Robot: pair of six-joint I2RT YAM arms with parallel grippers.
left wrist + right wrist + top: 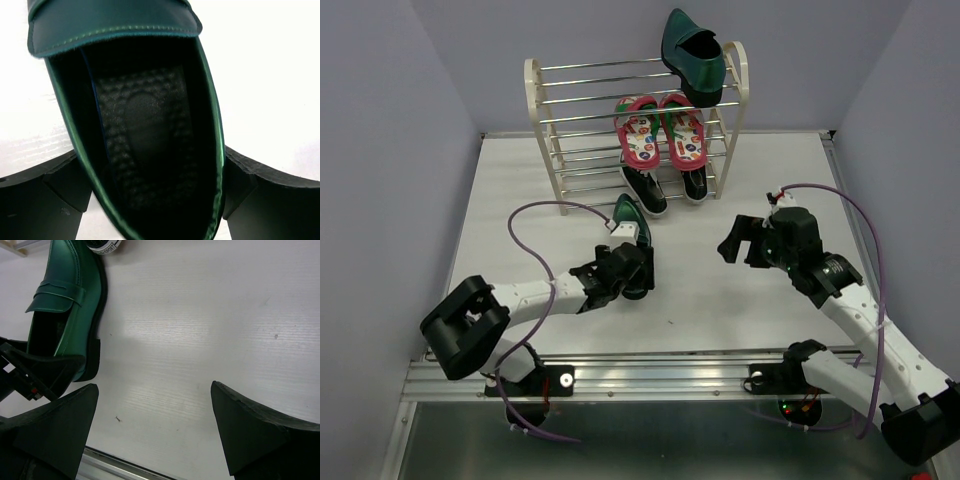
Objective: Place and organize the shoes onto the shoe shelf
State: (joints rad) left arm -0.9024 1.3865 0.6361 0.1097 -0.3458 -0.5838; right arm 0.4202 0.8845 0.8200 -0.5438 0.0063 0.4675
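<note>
- The cream-white shoe shelf with arched side panels and thin metal rods (533, 85) stands at the top centre of the overhead view, at the far side of the white bench (200, 315).
- One glossy teal-green pointed dress shoe (692, 55) sits on the top tier, at the right end.
- The red-strapped flip-flops with dotted white footbeds (682, 130) lie side by side on a middle tier.
- The black canvas sneakers with white trim (645, 190) sit at the bottom of the shelf, below the flip-flops.
- The second teal-green dress shoe (150, 125) lies on the bench at frame centre, in front of the shelf.
- The left gripper (150, 152) is spread wide, one finger on each side of this shoe's heel; whether it touches the shoe is unclear.
- The right gripper (154, 387) is spread wide over bare bench, holding nothing.
</note>
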